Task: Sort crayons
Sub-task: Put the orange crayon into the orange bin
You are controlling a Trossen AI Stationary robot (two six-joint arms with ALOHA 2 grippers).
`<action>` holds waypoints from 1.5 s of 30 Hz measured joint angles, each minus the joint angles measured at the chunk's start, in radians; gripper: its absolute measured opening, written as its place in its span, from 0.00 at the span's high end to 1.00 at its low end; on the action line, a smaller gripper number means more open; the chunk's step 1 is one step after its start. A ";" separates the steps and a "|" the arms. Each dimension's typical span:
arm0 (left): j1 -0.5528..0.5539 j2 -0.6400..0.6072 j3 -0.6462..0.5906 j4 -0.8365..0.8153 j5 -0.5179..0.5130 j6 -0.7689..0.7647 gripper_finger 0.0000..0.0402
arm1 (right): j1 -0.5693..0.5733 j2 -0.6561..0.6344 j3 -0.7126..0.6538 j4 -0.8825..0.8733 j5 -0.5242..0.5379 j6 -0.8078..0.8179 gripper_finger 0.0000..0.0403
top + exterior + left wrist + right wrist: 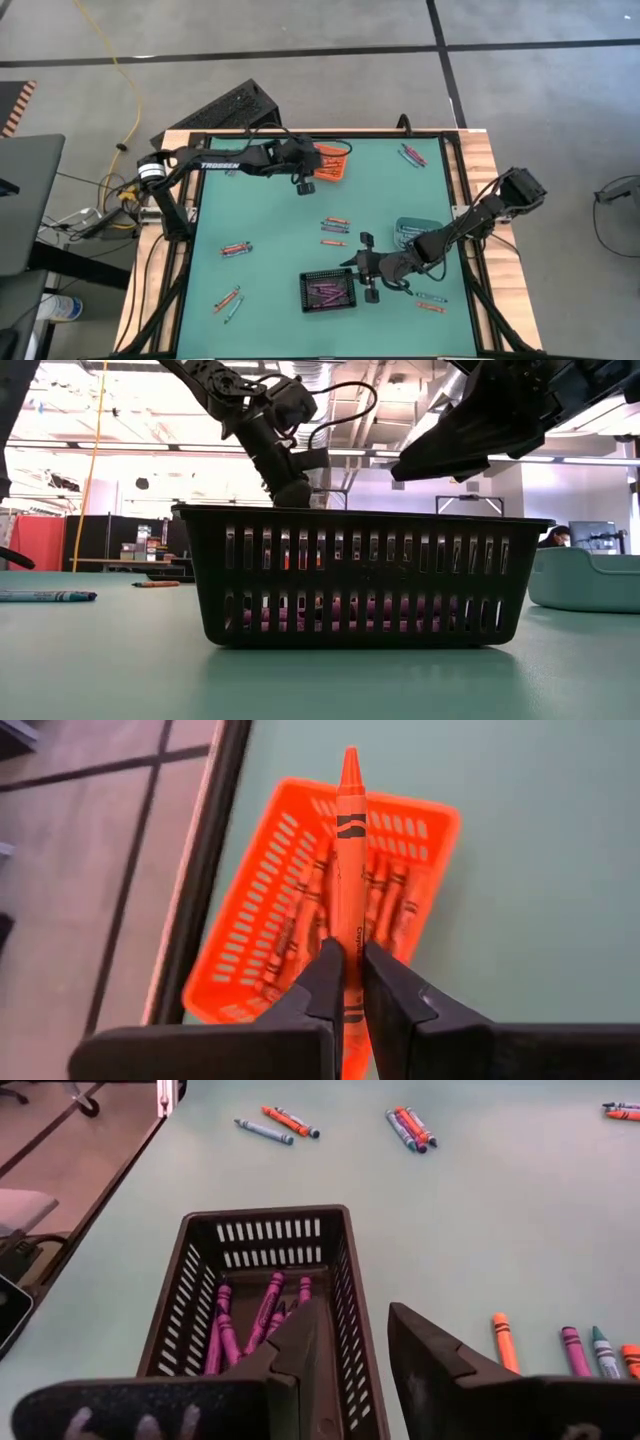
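An orange crayon (350,850) sticks out forward from my left gripper (348,970), which is shut on it. It hangs above the orange bin (250,930) at the table's far side (332,162), where several orange crayons lie. My left gripper (305,172) stands just left of that bin. My right gripper (355,1350) is open and hovers over the right wall of the black bin (190,1280), which holds purple crayons (265,1305). In the low view it hangs clear above the black bin (360,575). Nothing is between its fingers. My left gripper pinches the orange crayon's wrapped rear part (349,945) between its two fingers. The fingers slant down from the table's left and lie along the crayon. The crayon runs straight out ahead of them, its tip (350,760) pointing away. It is lifted clear above the orange bin.
Loose crayons lie scattered on the green table: left (237,248), near left (228,300), middle (335,223), far right (410,155) and near right (430,300). A teal bin (415,232) stands at the right, beside my right arm.
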 joint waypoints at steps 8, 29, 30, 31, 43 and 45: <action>0.000 -0.003 0.006 0.010 -0.066 -0.013 0.84 | -0.001 0.000 0.000 -0.002 0.000 0.000 0.71; -0.004 -0.088 0.150 -0.220 -0.224 0.003 0.62 | -0.002 0.000 0.000 -0.014 0.001 0.001 0.71; -0.007 -0.107 0.170 -0.260 -0.211 -0.013 0.62 | -0.002 0.000 0.000 -0.015 0.001 0.001 0.71; -0.009 -0.130 0.185 -0.301 -0.193 -0.037 0.62 | -0.002 0.000 0.000 -0.015 0.001 0.000 0.71; -0.067 -0.593 0.036 -0.486 0.136 -0.347 0.62 | -0.025 0.000 0.000 0.032 0.000 -0.016 0.71; -0.120 -0.699 -0.075 -0.419 0.142 -0.391 0.62 | -0.036 0.000 0.017 0.029 0.000 -0.016 0.71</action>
